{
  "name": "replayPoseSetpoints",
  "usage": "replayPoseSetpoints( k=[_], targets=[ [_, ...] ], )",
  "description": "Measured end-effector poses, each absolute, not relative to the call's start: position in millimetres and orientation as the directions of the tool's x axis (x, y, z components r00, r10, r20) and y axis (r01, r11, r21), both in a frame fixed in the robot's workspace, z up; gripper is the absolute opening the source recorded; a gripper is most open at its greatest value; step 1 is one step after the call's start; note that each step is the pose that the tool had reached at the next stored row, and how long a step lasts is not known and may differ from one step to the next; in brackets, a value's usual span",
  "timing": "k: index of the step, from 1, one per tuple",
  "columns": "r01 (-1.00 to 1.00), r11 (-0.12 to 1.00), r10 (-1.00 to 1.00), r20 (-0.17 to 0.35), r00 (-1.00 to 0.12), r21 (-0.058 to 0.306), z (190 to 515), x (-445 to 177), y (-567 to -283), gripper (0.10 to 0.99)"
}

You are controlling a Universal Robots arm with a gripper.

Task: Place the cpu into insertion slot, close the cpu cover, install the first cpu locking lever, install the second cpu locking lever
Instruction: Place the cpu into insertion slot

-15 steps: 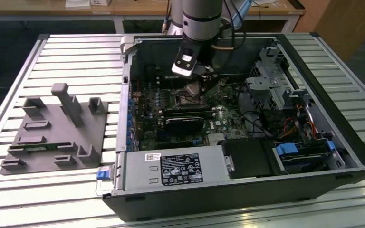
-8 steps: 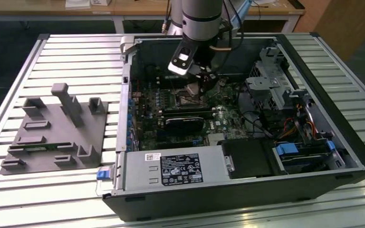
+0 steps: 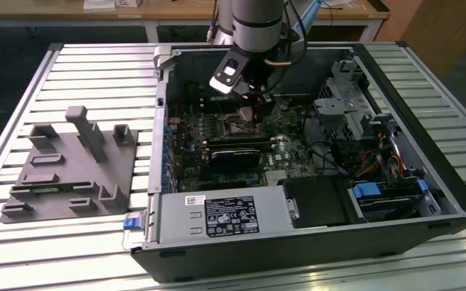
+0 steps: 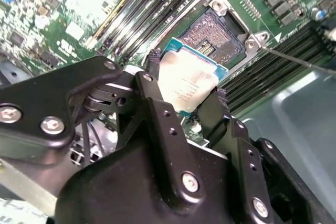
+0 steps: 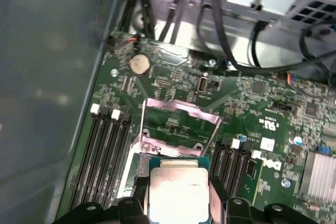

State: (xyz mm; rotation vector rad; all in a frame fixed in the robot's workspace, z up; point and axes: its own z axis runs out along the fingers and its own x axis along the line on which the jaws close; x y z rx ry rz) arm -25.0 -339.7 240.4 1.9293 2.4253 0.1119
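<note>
The chip is gripped by its two opposite edges between the black fingers of the claw, which is clamped on it with the pale metal top left bare. In the second wrist view the chip is seen just beside and partly over the socket, whose dark centre is uncovered. It appears to be held a little above the socket, though whether any edge touches it cannot be told. In the first wrist view the cover is seen swung up and open behind the chip, its square window showing the green board through it. A thin metal rod, possibly one of the levers, is seen slanting away from the socket's corner. Long black memory slots are set on either side of the socket. In the exterior view the arm is lowered into the open computer case, which is laid on a slatted table beside a grey holder.
</note>
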Motion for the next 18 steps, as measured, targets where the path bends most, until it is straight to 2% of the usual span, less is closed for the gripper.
replayPoseSetpoints(
  k=[9, 12, 18],
  targets=[
    [0.993, 0.081, 0.997, 0.013, -0.082, 0.081, 239.6, -25.0, -339.7, 0.541],
    [0.994, 0.072, 0.997, 0.013, -0.073, 0.085, 239.0, -26.6, -339.7, 0.541],
    [0.991, 0.072, 0.997, 0.011, -0.073, 0.116, 233.7, -33.1, -339.6, 0.541]
  ],
)
